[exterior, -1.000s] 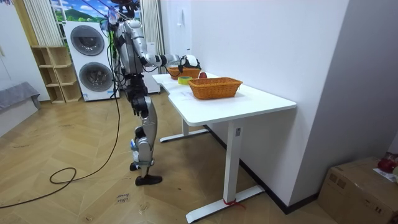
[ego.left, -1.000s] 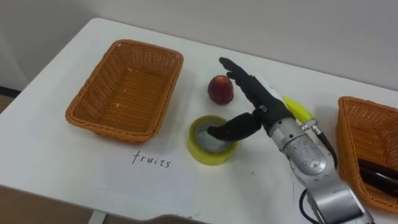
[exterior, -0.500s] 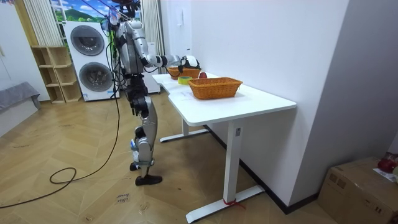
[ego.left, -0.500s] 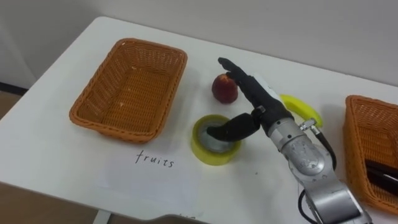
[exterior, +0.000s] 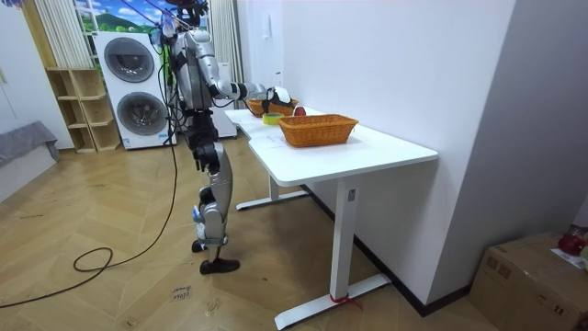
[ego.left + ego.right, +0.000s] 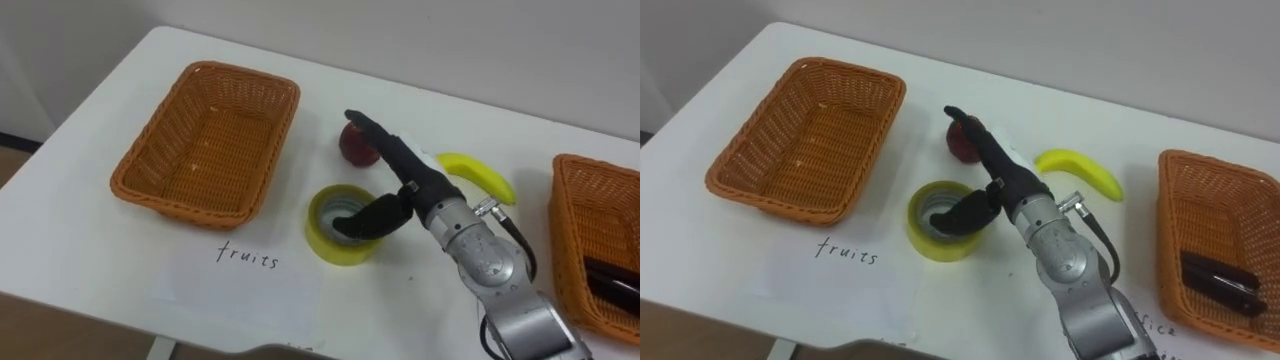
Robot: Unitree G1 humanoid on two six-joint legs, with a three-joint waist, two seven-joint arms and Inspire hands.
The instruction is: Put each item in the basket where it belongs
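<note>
Right hand (image 6: 418, 190) spread wide, thumb dipping into the yellow tape roll (image 6: 324, 244), fingers straight over the apple (image 6: 352, 148).

— Take the tape roll as the centre. What sits where?

— The tape roll (image 6: 343, 238) lies on the table (image 6: 80, 260), towards my edge. To its left and behind it I have one basket (image 6: 205, 140). A sheet of paper (image 6: 250, 285) lies left of the roll, nearer me.

— And behind the roll?

— A round fruit (image 6: 353, 148) just behind it, a banana (image 6: 480, 175) behind and to the right. My right hand (image 6: 415, 190) hangs over the roll's right side, thumb in its hole. Well to the right stands a second basket (image 6: 575, 215), dark items (image 6: 610, 281) in it.
</note>
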